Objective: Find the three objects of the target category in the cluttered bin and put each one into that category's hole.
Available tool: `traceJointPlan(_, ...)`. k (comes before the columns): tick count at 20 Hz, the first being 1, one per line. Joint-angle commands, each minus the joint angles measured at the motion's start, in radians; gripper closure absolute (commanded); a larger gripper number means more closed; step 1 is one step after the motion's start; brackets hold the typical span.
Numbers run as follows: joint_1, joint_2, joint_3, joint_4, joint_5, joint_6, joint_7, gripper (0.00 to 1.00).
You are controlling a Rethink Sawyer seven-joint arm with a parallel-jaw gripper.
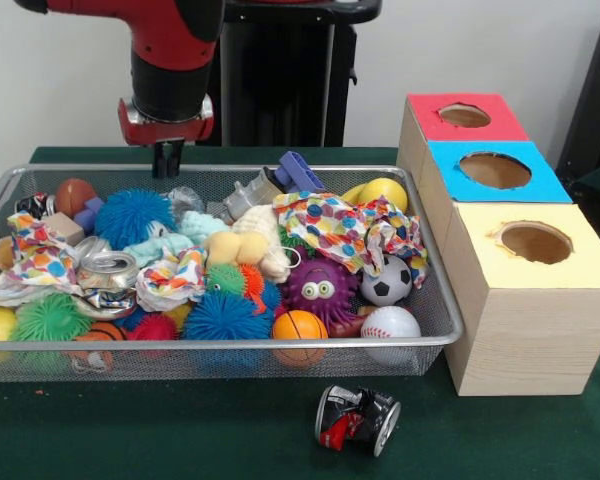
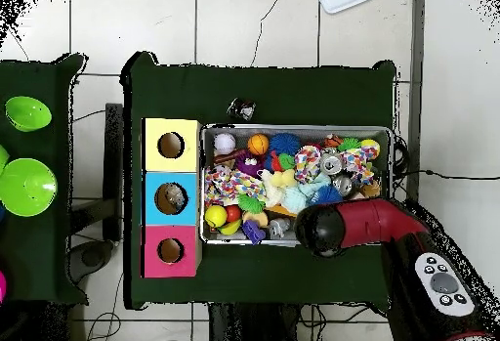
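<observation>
- Gripper (image 1: 167,160) hangs over the far edge of the wire bin (image 1: 220,345); finger gap unreadable, holds nothing visible.
- Crushed can (image 1: 357,419) lies on the table, outside the bin.
- Overhead, the arm hides the bin's corner.
- Blue-topped box (image 2: 171,198) hole shows something indistinct inside.

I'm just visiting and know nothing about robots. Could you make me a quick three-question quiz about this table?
1. True or false: the crushed can lies inside the wire bin.
2. Which box is nearest the front-view camera: A red, B blue, C yellow?
3. The gripper hangs above the bin's ____ rim in the front view.

Key: 1 false, it lies on the green table; 2 C; 3 far.
</observation>
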Motion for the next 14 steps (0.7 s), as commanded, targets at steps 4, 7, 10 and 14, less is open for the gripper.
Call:
traceJointPlan(4, -0.031, -0.026, 0.023, 0.046, 0.045, 0.162, -0.124, 1.00)
traceJointPlan(7, -0.037, -0.029, 0.028, 0.051, 0.052, 0.172, -0.115, 1.00)
traceJointPlan(10, -0.038, -0.005, 0.016, 0.044, 0.037, 0.149, -0.086, 1.00)
traceJointPlan(14, -0.035, -0.003, 0.013, 0.047, 0.019, 0.101, -0.059, 0.00)
